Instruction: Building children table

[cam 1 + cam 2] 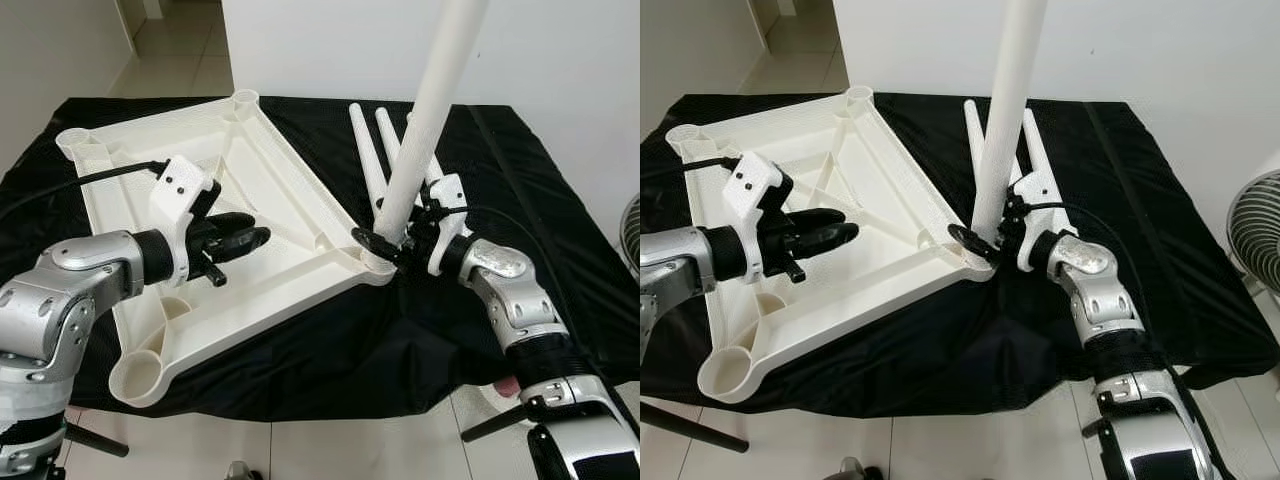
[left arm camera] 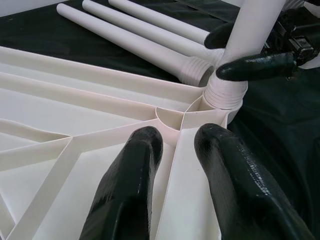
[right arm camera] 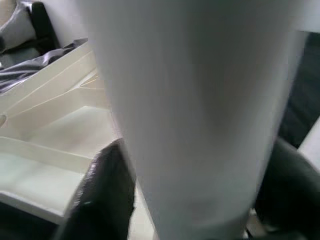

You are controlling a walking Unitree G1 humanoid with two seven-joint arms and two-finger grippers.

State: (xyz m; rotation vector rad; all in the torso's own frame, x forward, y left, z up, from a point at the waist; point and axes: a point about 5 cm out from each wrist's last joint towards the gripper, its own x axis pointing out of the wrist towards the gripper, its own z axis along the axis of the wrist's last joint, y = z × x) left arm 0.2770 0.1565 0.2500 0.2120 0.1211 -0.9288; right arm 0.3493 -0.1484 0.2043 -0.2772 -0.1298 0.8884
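Probably light, stiff and somewhat slick: hollow white plastic leg [image 1: 425, 130], a long smooth tube tapering slightly, ribbed with thread rings at its lower end, standing upright at centre frame with that end seated in the corner socket of the top [image 1: 262, 190]. Best taken low, just above the threads, where a twist carries straight into the socket and the tall free end has least leverage to tip; smooth wall likely to slip under hard black pads, so a firm, square squeeze looks needed. Right gripper [image 1: 385, 243], right of centre, closed around the leg just above the socket, one finger each side, pads touching the tube. Top lying upside down across the left half of the frame on black cloth [image 1: 330, 360]: a rigid moulded slab with raised rim, thin crossing ribs and a round socket at each corner, likely light for its size but awkward and prone to slide on the fabric. Left gripper [image 1: 245, 238], left of centre, hovering over the ribbed underside, fingers narrowly parted and gripping nothing. Spare legs [image 1: 370, 150] lying side by side on the cloth beyond the upright one, upper centre, threaded ends toward the top
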